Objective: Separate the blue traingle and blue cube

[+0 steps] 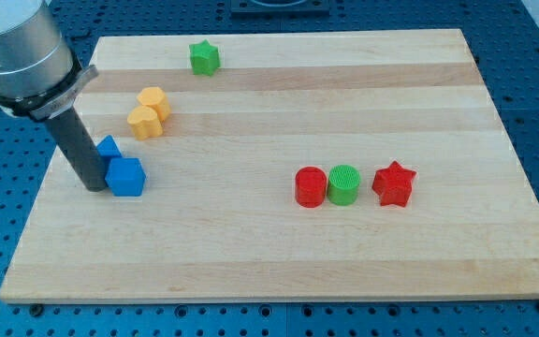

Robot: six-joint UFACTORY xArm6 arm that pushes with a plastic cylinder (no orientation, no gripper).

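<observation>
Partly behind rod [80, 150]: blue triangle [109, 147].

My tip [93, 186] stands near the board's [279, 262] left edge, hard against the blue cube [126, 176]; the blue triangle [109, 147] sits just behind, touching cube and rod, so nothing passes between them. Two orange blocks [148, 111] crowd the way toward the top-left corner, with a green star [204, 57] by the top edge. A red cylinder [311, 186], green cylinder [343, 184] and red star [393, 183] form a row right of centre. The bottom edge and both right corners lie open.
</observation>
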